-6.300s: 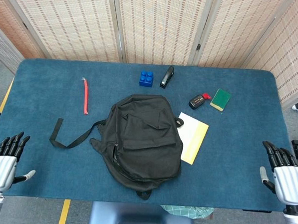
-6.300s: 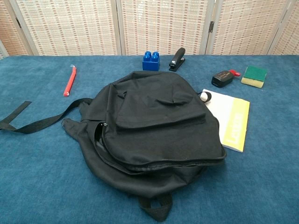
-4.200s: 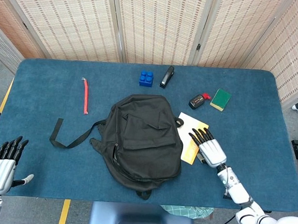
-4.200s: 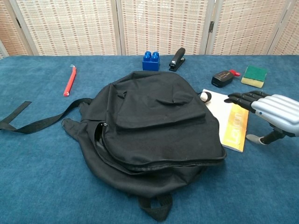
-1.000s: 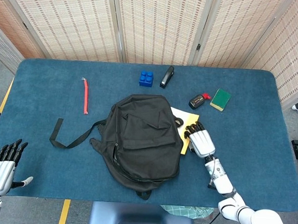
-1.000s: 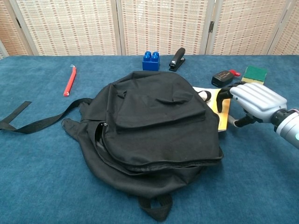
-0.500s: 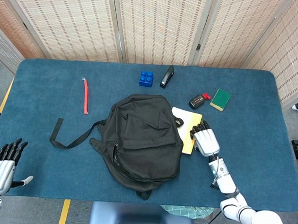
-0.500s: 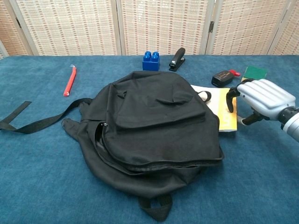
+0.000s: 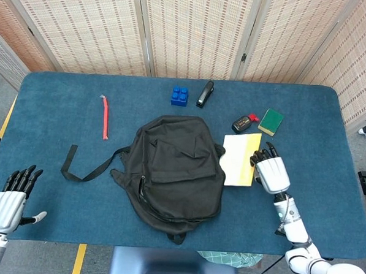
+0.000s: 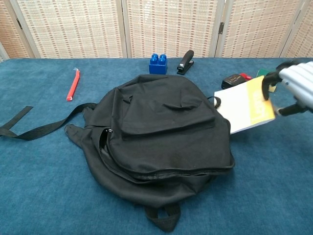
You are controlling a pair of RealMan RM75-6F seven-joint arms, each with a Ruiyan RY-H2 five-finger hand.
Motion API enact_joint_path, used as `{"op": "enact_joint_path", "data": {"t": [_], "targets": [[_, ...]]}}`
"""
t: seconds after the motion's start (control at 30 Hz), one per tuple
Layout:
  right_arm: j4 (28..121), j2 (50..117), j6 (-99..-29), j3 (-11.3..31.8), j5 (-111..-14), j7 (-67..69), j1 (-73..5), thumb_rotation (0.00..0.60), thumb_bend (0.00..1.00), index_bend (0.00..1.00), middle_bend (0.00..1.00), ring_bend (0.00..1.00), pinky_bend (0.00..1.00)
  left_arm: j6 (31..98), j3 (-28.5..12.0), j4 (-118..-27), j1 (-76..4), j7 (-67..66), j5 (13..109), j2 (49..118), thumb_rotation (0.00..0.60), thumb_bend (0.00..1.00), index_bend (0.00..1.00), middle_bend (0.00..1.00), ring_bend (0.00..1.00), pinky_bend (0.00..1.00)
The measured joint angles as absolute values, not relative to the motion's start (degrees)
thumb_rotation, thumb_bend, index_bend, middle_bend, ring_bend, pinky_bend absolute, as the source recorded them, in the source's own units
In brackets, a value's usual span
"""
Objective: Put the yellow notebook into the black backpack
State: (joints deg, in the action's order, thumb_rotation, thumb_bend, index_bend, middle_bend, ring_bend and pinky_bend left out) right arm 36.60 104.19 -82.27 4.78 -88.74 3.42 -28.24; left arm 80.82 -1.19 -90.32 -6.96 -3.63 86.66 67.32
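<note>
The black backpack lies flat in the middle of the blue table, its zip slightly open along the left side. My right hand grips the right edge of the yellow notebook, which is tilted up off the table just right of the backpack. My left hand hovers open at the table's front left corner, far from everything.
A red pen lies at the left. A blue brick, a black stapler, a small black and red device and a green sponge sit along the back. The backpack strap trails left.
My right hand has taken hold of the notebook, lifted its right edge and pulled it rightward out from the backpack's side. The left hand has barely moved.
</note>
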Motion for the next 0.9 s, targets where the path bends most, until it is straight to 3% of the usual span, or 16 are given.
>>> {"op": "enact_joint_path", "data": {"t": [0.47,0.9], "targets": [[56.63,87.62,-101.19,8.24,-92.25,-3.77,-23.48,0.6,0.38,0.84,0.51,0.39,0.19,69.97,-2.0,-93.48,-18.37,-2.03,93.94,64.7,0.6,0.11,0.03,0.03,0.05,0.0],[68.52,79.21,-104.62,10.89,-93.23,-9.91,-20.05,0.6,0.38,0.84,0.51,0.4,0.19,55.59,-2.87,-98.48,-32.76,-0.66,99.28,67.97,0.6,0.11,0.15,0.03,0.06,0.0]]}}
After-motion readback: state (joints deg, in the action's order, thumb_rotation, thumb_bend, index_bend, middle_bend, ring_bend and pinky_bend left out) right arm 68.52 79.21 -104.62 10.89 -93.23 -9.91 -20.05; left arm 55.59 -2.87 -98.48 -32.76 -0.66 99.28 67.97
